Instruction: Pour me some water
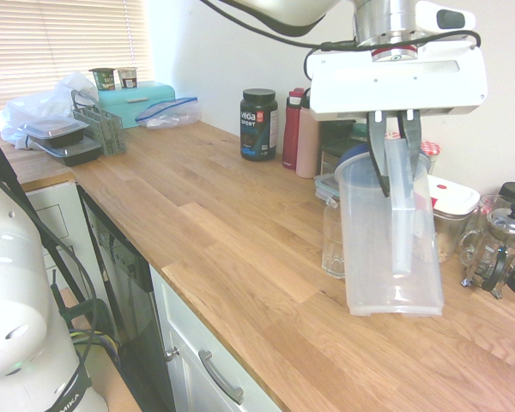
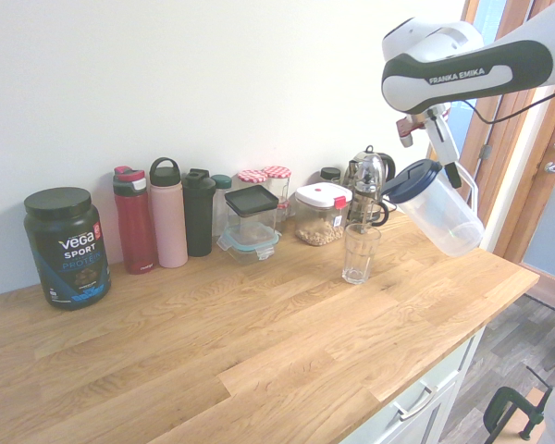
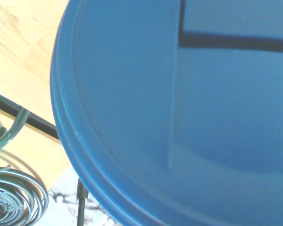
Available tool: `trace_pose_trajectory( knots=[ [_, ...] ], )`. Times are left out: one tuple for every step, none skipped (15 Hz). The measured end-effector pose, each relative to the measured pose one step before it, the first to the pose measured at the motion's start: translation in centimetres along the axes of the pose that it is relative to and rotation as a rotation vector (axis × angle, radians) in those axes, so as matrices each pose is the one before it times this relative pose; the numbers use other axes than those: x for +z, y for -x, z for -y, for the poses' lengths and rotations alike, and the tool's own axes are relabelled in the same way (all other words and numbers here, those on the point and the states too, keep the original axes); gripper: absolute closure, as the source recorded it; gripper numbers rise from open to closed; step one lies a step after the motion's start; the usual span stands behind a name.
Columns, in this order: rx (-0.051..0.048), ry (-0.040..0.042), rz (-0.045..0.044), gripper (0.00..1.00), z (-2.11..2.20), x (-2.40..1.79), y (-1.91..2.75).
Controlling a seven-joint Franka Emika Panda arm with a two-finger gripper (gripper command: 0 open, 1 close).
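Note:
A clear plastic pitcher (image 1: 386,232) (image 2: 439,215) with a dark blue lid (image 2: 412,180) hangs tilted above the wooden counter (image 1: 240,249). My gripper (image 1: 395,142) (image 2: 449,155) is shut on its handle from above. The lid end leans toward an empty drinking glass (image 2: 361,252), which stands on the counter just below and beside it. In the first exterior view the glass (image 1: 330,245) is partly hidden behind the pitcher. The blue lid (image 3: 179,117) fills the wrist view. I cannot tell whether there is water in the pitcher, and no stream shows.
Along the wall stand a Vega tub (image 2: 65,245), a red bottle (image 2: 134,222), a pink bottle (image 2: 167,215), a black bottle (image 2: 199,213), lidded containers (image 2: 252,222) and a French press (image 2: 365,185). A teal bread bin (image 1: 137,103) sits far down the counter.

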State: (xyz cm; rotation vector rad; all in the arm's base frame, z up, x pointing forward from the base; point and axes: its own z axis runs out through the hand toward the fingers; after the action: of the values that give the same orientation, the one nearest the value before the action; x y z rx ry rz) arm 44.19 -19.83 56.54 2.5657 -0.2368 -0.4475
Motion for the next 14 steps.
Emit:
trace_pose_trajectory(
  knots=[
    [0.00376, 0.02803, 0.01015, 1.00, 0.920, -0.193, -0.448],
    [0.00173, 0.02303, 0.00821, 1.00, 0.948, -0.307, -0.390],
    [-0.00210, 0.01824, 0.01234, 1.00, 0.778, -0.291, -0.319],
    [-0.00422, 0.02120, 0.01141, 1.00, 0.731, -0.285, -0.302],
    [-0.00117, 0.01850, 0.01045, 1.00, 0.697, -0.238, -0.424],
    [-0.00070, 0.01724, 0.01304, 1.00, 0.648, -0.072, -0.534],
    [-0.00586, 0.01870, 0.01617, 1.00, 0.568, 0.088, -0.549],
    [-0.00613, 0.01526, 0.01639, 1.00, 0.479, 0.189, -0.454],
    [-0.00532, 0.00556, 0.01392, 1.00, 0.324, 0.194, -0.314],
    [-0.00591, 0.00383, 0.01416, 1.00, 0.301, 0.113, -0.138],
    [-0.00416, 0.00402, 0.00860, 1.00, 0.213, 0.034, -0.029],
    [-0.00098, 0.00461, 0.00727, 1.00, 0.050, 0.021, 0.060],
    [0.00060, 0.00401, 0.00643, 1.00, -0.038, 0.047, 0.075],
    [0.00132, 0.00599, 0.00493, 1.00, -0.078, 0.048, 0.052]
  ],
)
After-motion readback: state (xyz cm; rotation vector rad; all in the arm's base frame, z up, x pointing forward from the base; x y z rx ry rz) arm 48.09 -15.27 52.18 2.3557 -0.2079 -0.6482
